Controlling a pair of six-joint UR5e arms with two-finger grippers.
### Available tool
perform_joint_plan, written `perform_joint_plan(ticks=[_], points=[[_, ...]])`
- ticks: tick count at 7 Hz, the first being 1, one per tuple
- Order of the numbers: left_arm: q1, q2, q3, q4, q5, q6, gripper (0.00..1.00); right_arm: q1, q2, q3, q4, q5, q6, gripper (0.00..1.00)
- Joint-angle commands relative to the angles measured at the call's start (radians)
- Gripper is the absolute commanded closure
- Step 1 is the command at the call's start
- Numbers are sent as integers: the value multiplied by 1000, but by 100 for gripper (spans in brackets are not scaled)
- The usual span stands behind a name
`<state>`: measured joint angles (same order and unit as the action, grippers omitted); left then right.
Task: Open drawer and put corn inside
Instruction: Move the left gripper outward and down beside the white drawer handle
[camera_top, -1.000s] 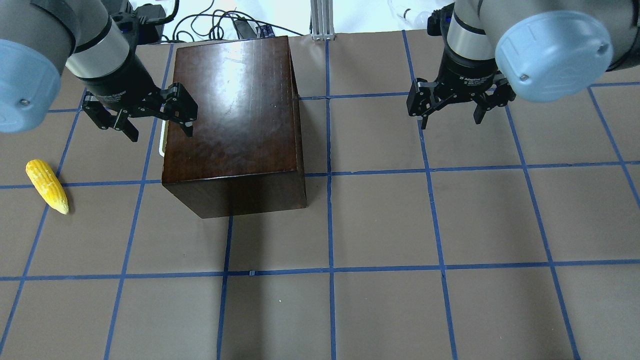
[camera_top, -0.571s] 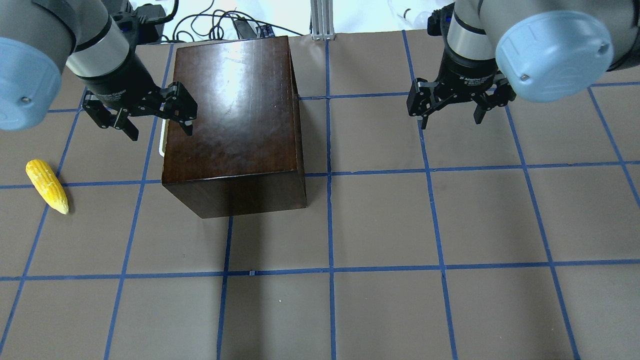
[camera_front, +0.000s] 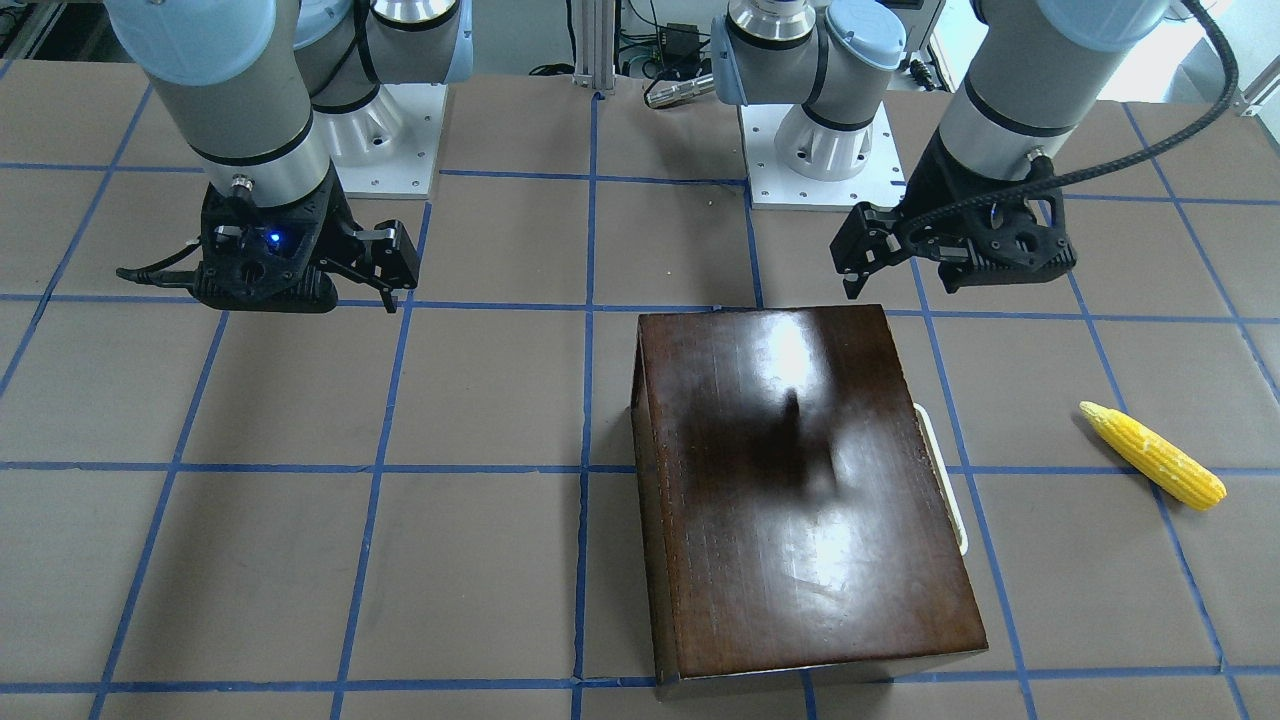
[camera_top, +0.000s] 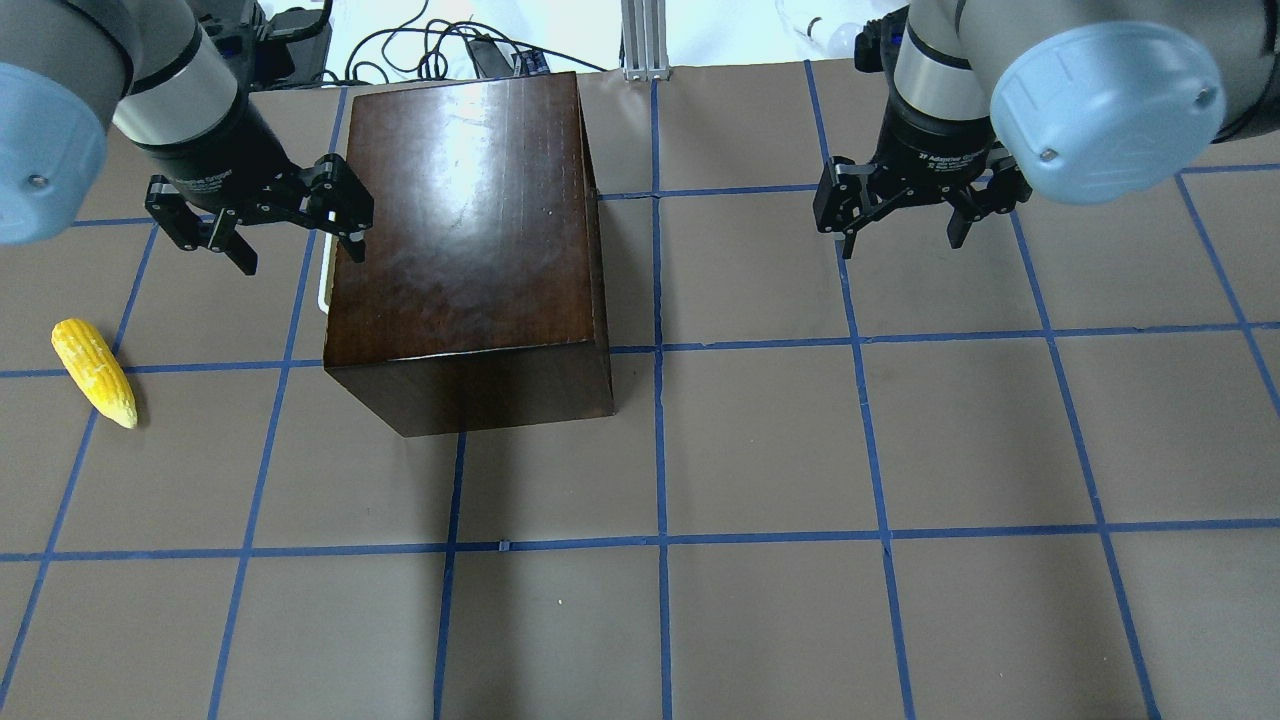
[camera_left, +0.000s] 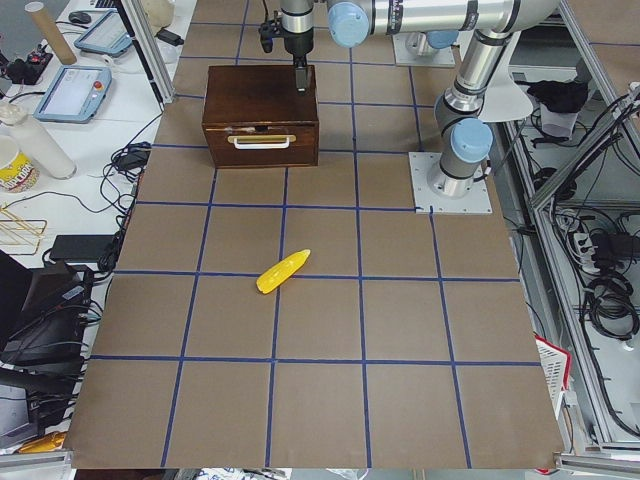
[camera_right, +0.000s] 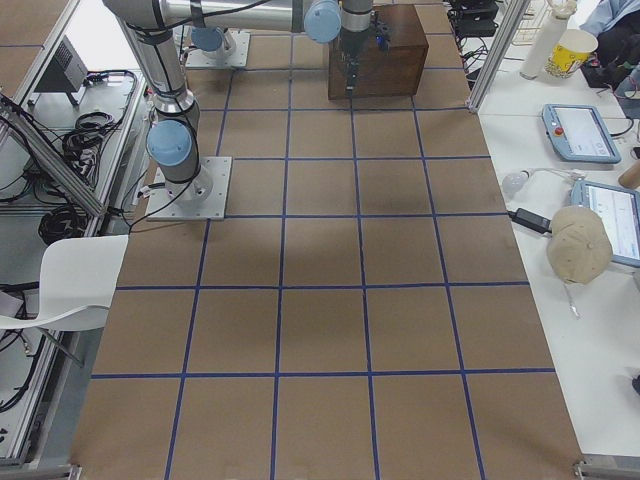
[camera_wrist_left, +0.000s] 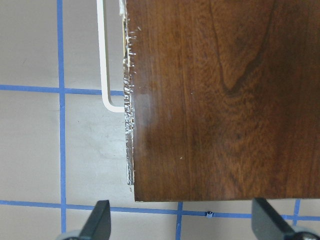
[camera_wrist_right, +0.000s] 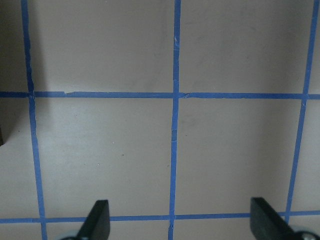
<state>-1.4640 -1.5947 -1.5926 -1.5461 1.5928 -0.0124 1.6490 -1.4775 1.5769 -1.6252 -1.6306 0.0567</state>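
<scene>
Overhead exterior: left tool (camera_top: 302, 258) hangs wide open and empty over the handle-side edge of the glossy dark-brown box (camera_top: 465, 220); right tool (camera_top: 900, 240) is equally spread, holding nothing, well apart over bare worktop (camera_top: 800, 450). Drawer (camera_left: 262, 155) is shut, its thin cream loop handle (camera_top: 322, 285) proud of the worn front, so it is likely best to drop lower, straddle the bar, close, then pull straight outward. Corn (camera_top: 93, 372), a bumpy yellow tapered cob, lies on the worktop out from the handle side, untouched.
</scene>
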Motion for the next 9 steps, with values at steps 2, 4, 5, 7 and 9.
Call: perform_joint_plan(ticks=[2, 4, 5, 7, 9], points=[[117, -14, 88, -48, 4, 49, 0, 0, -1, 0, -1, 0, 0, 0], [210, -43, 91, -29, 4, 153, 0, 0, 0, 0, 1, 0, 0, 0], [255, -71, 86, 51, 1, 254, 0, 0, 0, 0, -1, -2, 0, 0], [272, -129, 79, 96, -7, 298, 0, 0, -1, 0, -1, -2, 0, 0], [274, -226, 75, 183, -74, 369, 0, 0, 0, 0, 1, -2, 0, 0]])
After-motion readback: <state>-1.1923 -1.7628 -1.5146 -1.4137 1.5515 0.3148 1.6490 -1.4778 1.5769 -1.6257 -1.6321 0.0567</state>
